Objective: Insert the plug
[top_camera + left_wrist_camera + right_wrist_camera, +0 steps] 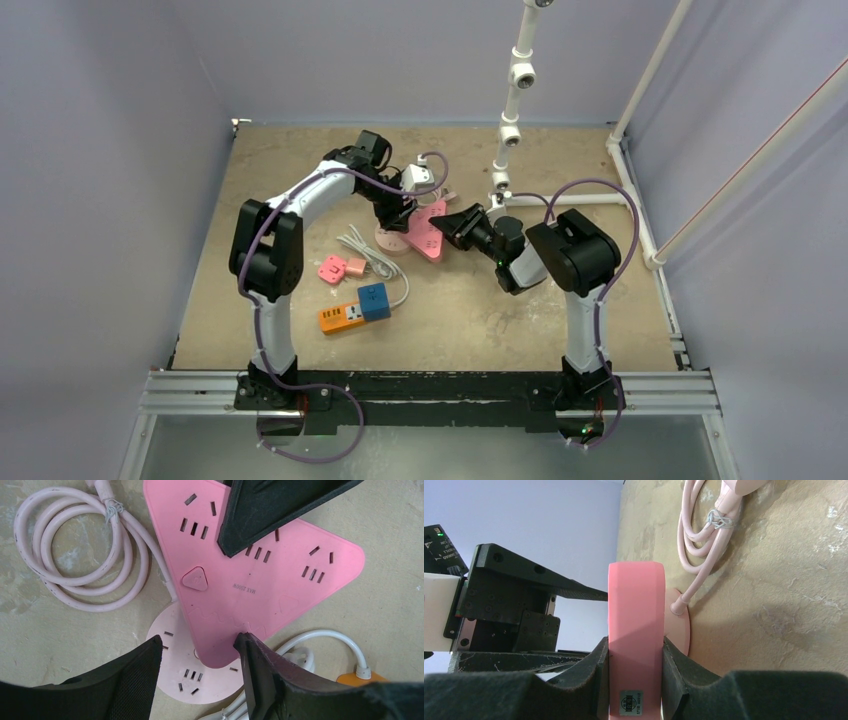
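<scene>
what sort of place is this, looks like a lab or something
Likely a robot test cell in a lab: plain grey walls box in a worn tan tabletop, and a white pipe frame carries small cameras.

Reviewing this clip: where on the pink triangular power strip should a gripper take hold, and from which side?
Pinch the pink triangular power strip across its thin body, one finger on each flat face, coming in edge-on from the side. It is a flat slab with sockets on top, so a grip near the rim leaves those free. The right gripper holds it that way.
</scene>
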Robot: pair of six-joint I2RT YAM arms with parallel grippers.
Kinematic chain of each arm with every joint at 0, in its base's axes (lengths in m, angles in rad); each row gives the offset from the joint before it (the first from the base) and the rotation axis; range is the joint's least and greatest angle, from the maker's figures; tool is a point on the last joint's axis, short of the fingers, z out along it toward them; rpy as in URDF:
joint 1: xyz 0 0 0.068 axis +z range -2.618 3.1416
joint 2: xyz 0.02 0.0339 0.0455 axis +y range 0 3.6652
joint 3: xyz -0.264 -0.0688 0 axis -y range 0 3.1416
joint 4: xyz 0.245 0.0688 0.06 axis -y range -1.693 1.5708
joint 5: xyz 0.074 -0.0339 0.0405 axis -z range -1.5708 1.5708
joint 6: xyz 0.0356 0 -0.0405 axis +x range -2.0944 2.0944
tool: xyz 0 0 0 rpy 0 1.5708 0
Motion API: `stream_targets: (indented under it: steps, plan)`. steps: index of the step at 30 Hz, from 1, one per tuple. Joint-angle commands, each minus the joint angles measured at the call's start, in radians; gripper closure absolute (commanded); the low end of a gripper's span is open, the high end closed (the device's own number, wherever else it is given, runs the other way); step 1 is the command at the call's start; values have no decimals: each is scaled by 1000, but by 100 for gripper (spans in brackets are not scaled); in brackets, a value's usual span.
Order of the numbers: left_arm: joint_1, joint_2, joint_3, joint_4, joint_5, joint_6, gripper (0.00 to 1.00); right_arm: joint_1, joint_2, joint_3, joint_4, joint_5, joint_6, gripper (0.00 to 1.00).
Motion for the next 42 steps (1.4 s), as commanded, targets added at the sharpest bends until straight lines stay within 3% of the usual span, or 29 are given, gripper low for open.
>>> stream_targets:
  steps: [1,5,11,15,26,33,38,40,42]
  plan:
    - [-11,92,-52,-58,-141,95,44,7,68,-11,-272,74,-127,100]
    - [-11,80,-82,-47,-146,103,45,6,53,2,-333,97,-142,100]
    - [-14,74,-103,-35,-157,102,45,6,-30,2,-378,173,-158,53]
    - [-14,75,-103,-40,-156,99,46,13,-108,-3,-396,215,-170,42]
    - [-9,71,-96,-49,-109,49,46,34,-148,11,-372,213,-214,38]
    - [-2,73,-15,-106,-10,-13,45,42,-172,18,-365,214,-230,38]
    - [-4,17,56,-127,51,-82,39,42,-191,19,-390,228,-253,35]
    - [-3,-13,75,-137,45,-102,30,42,-198,22,-396,230,-258,35]
    - [-3,-54,81,-131,32,-120,10,43,-205,26,-402,233,-263,34]
